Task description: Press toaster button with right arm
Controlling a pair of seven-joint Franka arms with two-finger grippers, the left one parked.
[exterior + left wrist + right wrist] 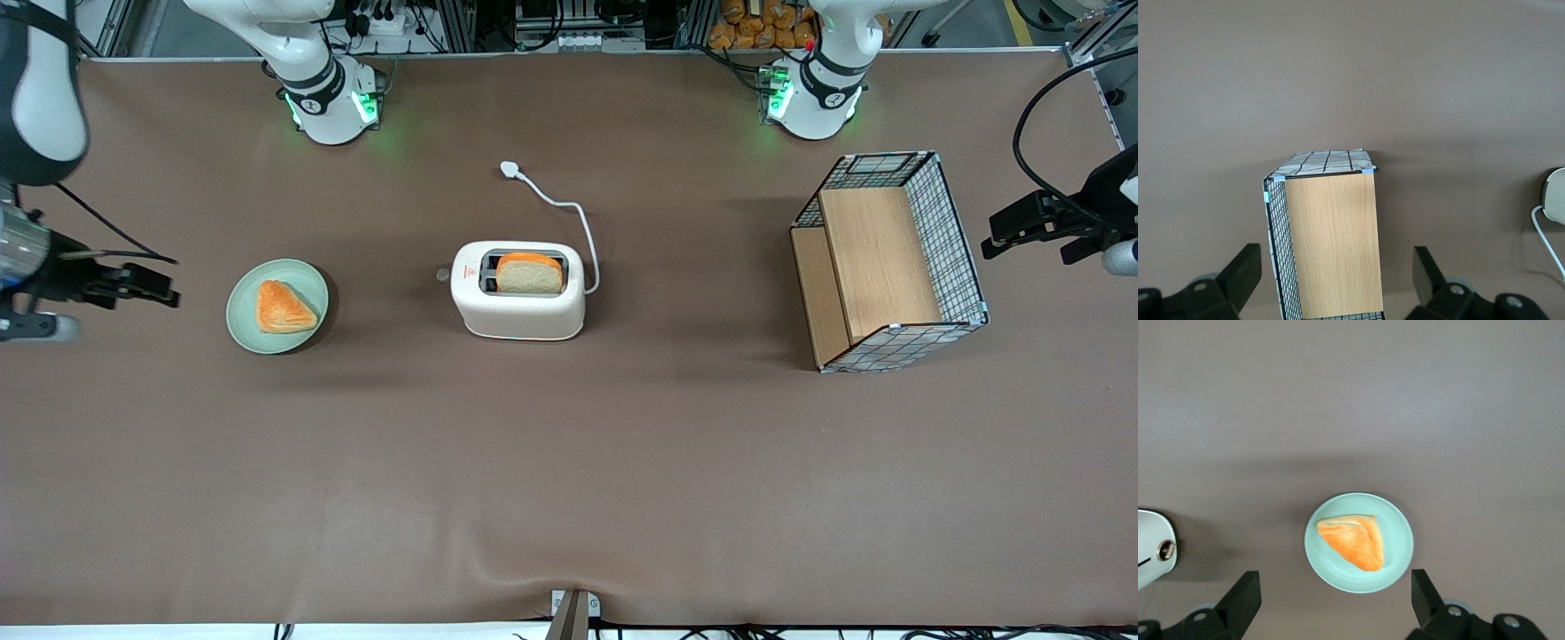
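Bread slice point(529, 273) in toaster point(518, 302), pastry point(283, 308) on plate point(242, 313), gripper point(164, 291) jaws apart

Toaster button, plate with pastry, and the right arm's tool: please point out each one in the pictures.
toaster button point(442, 276): front view, on the knob's round top at the toaster's short end.
plate point(1395, 520): right wrist view, on its bare green rim.
tool point(1335, 600): right wrist view, midway between its open fingertips, above the table near the plate.

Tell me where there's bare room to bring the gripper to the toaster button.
Bare table lies between the green plate and the toaster button on the toaster, and everywhere nearer the front camera. The open gripper hovers beside the plate, toward the working arm's end. Only the cord clutters.
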